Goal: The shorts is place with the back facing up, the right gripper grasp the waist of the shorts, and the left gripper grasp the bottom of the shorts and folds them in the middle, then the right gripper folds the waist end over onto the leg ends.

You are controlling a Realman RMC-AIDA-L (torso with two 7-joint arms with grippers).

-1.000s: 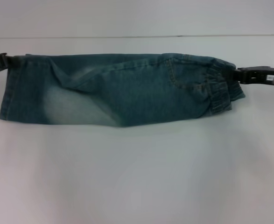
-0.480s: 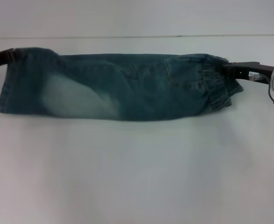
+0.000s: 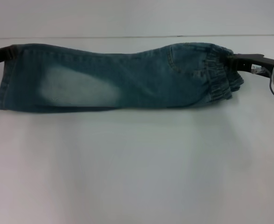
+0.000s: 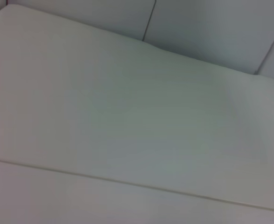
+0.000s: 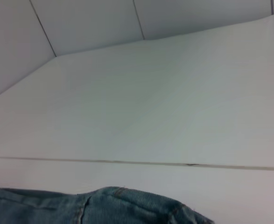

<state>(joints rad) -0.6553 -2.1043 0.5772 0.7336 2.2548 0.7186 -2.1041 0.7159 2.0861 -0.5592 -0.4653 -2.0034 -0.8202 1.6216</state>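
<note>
Blue denim shorts (image 3: 118, 77), faded pale patch on the left half, folded lengthwise into a long band stretched left–right across the far part of the white table (image 3: 137, 168). The near edge rests on or just above the surface with a dark shadow line under it; can't tell if it actually touches.

Right gripper (image 3: 235, 59): black fingers clenched on the gathered elastic waist (image 3: 218, 77) at the right end of the shorts. Fingertips are buried in the denim bunching, so the exact pinch point is hidden. A pale rounded part of the right arm with a small blue light is cut off at the right frame edge.

Left gripper (image 3: 7, 53): dark, enters from the left edge and meets the far corner of the leg hems (image 3: 3, 84). Only a short stub of it shows, the rest is out of frame. It is clamped on the leg end; the cloth hangs from that corner.

Left wrist view: only bare table surface, a seam line and the wall panels behind. No fingers or denim visible.

Right wrist view: a strip of stitched denim at the frame edge, cut off, with the table and wall beyond. Own fingers not visible there.
</note>
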